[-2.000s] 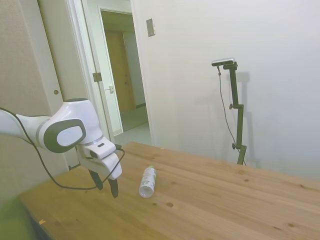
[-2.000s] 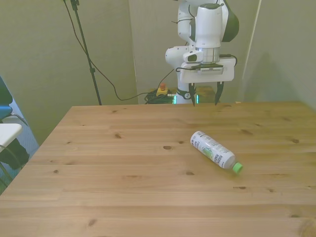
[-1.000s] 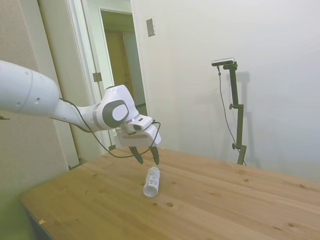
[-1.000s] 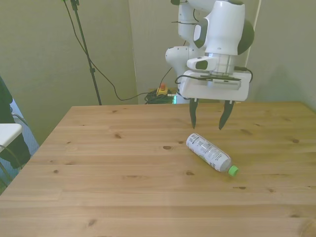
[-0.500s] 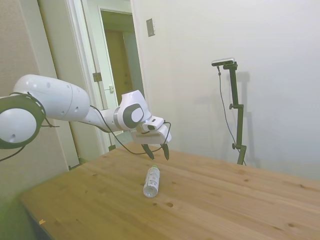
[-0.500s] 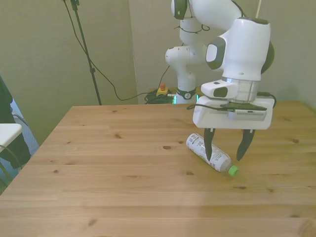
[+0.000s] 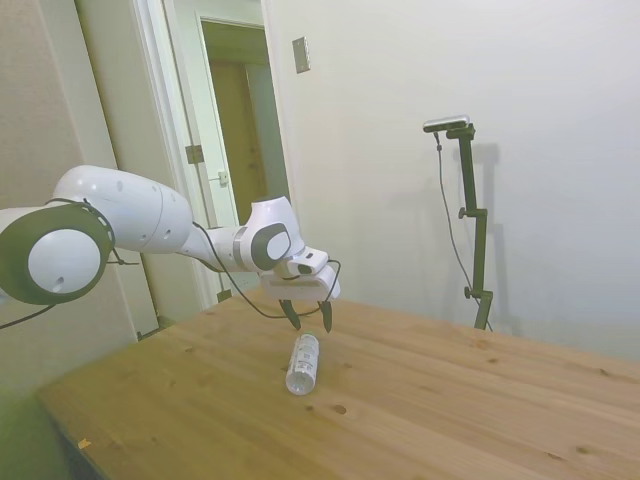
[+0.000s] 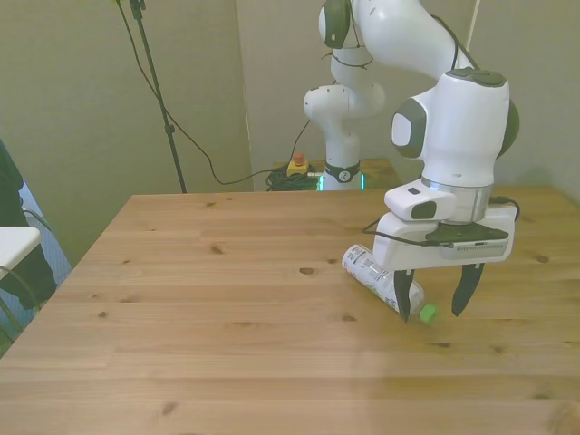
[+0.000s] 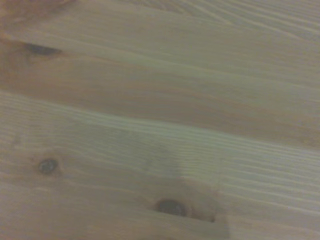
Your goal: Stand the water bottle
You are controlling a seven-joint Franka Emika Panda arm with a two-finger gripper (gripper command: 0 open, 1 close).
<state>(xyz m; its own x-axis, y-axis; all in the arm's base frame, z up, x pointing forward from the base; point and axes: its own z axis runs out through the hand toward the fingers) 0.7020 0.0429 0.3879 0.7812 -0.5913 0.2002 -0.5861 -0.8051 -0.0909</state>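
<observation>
The water bottle (image 8: 381, 277) lies on its side on the wooden bench (image 8: 227, 344), a small clear plastic body with a green cap (image 8: 427, 313) and a white label with green marks and dark print too small to read; the tool (image 8: 435, 302) hangs over the cap end, fingers spread apart

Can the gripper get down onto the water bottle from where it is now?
Probably yes. The gripper is open above the cap end of the water bottle, which lies on its side on the table with nothing around it.
</observation>
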